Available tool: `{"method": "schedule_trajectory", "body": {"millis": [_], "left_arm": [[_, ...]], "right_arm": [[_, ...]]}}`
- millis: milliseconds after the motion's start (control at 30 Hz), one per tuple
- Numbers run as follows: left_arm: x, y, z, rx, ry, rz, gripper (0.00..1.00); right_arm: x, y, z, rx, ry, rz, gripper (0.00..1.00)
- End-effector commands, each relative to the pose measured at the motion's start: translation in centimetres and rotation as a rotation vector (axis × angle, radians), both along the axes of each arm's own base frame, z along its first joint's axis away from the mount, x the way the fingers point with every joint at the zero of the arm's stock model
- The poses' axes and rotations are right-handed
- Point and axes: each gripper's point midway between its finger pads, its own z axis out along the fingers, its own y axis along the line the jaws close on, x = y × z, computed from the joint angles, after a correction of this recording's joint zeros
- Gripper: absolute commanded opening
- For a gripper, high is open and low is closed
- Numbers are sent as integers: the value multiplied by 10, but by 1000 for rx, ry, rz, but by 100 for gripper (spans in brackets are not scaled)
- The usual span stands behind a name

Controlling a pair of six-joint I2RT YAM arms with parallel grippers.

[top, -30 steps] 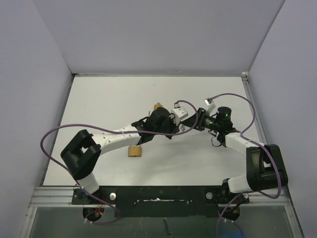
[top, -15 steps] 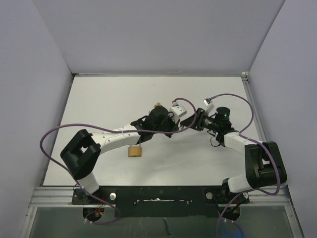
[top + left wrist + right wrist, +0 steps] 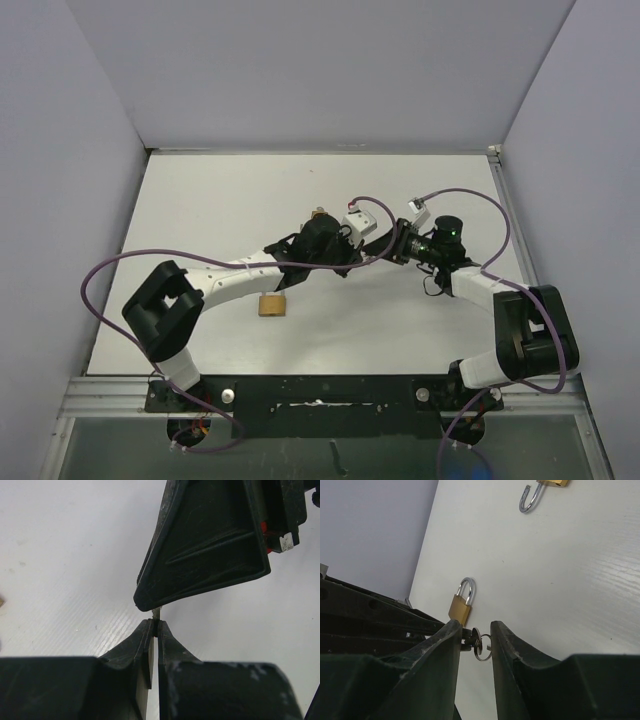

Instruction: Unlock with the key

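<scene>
Left wrist view, nearest first: the left gripper (image 3: 155,626) has its fingers pressed together on the thin metal blade of the key (image 3: 156,613), whose end pokes just past the fingertips. Right beyond that end hangs a broad black finger (image 3: 200,545) of the other arm. I cannot tell whether it touches the key. Under both lies the white surface (image 3: 65,555).

From the right wrist, the right gripper (image 3: 473,629) stands spread, one finger on each side of the key's head, with the key ring (image 3: 482,652) hanging in the gap. The finger on the left of that view is close against the key head, and the other stands apart from it. Just behind, a brass padlock (image 3: 460,605) lies on the surface with both legs of its shackle in the body. Farther off, at the top edge, a second padlock (image 3: 552,482) shows an open shackle, its body mostly cropped.

From the top external camera, both grippers meet over the middle of the surface.
</scene>
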Motion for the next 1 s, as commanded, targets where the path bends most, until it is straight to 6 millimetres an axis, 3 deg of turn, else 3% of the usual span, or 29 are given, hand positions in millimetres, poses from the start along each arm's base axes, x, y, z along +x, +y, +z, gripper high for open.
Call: {"method": "schedule_trajectory", "body": {"millis": [0, 567, 900, 967], "left_arm": [[12, -18, 32, -95, -60, -7, 0], [14, -17, 31, -94, -60, 3, 0], [16, -12, 27, -87, -47, 26, 0], [17, -10, 25, -87, -41, 35, 11]], "right_arm": [[1, 6, 10, 23, -56, 29, 30], [2, 7, 11, 29, -60, 32, 19], [3, 6, 12, 31, -61, 29, 7], [4, 6, 13, 32, -63, 24, 3]]}}
